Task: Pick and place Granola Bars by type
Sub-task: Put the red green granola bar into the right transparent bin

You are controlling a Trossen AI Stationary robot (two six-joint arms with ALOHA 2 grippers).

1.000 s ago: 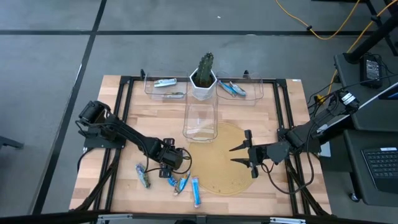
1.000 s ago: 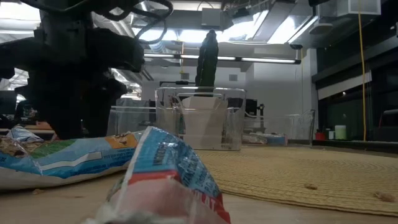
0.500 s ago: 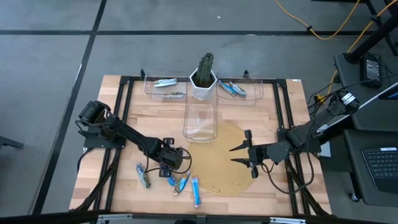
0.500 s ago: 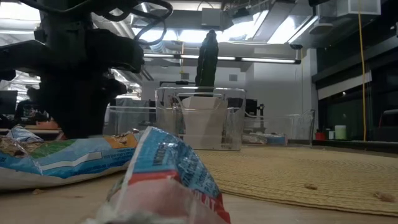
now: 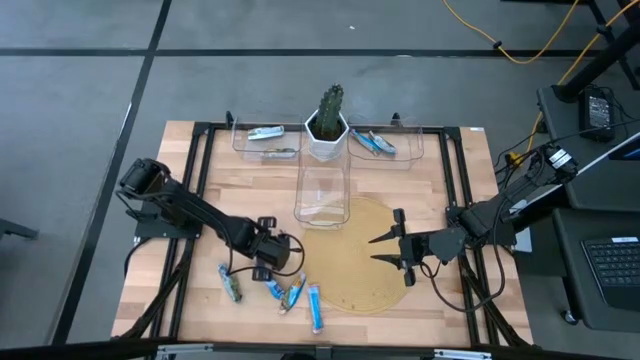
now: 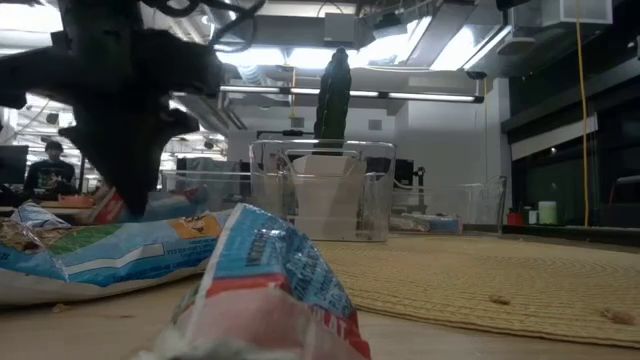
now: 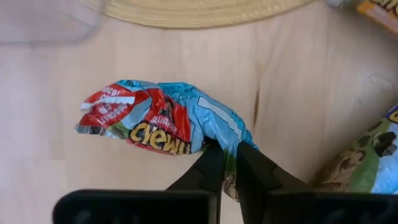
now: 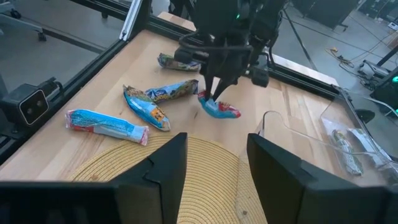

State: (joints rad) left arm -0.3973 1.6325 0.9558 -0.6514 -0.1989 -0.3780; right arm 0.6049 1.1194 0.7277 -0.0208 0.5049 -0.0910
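Observation:
Several granola bars lie on the wood near the table's front left: a greenish one (image 5: pixel 231 285), two blue ones (image 5: pixel 295 295) and a long blue one (image 5: pixel 315 308). My left gripper (image 5: pixel 270 277) points down among them, shut on a blue bar with a red end (image 7: pixel 155 118), also seen in the right wrist view (image 8: pixel 219 109). More bars lie in the two clear bins at the back (image 5: pixel 265 133) (image 5: pixel 376 143). My right gripper (image 5: pixel 374 249) waits open above the round woven mat (image 5: pixel 350 280), holding nothing. My left gripper pinches the blue bar at one end (image 7: pixel 225 142) between its two fingertips (image 7: pixel 210 167), coming from above and pointing steeply down. The rest of the crumpled wrapper sticks out sideways to its red end (image 7: pixel 102 109). Whether that free end still touches the wood I cannot tell.
A tall clear bin (image 5: pixel 322 195) stands at mid table, half on the mat. A potted cactus (image 5: pixel 328 120) sits between the two rear bins. A black frame rail (image 5: pixel 195 200) runs along the table's sides. Bare wood lies left of the mat.
My left gripper has shut on the end of the blue bar and risen a little. In the low view its dark shape has drawn in to a point, and the bar's red end now shows under it. The other bars have stayed in place.

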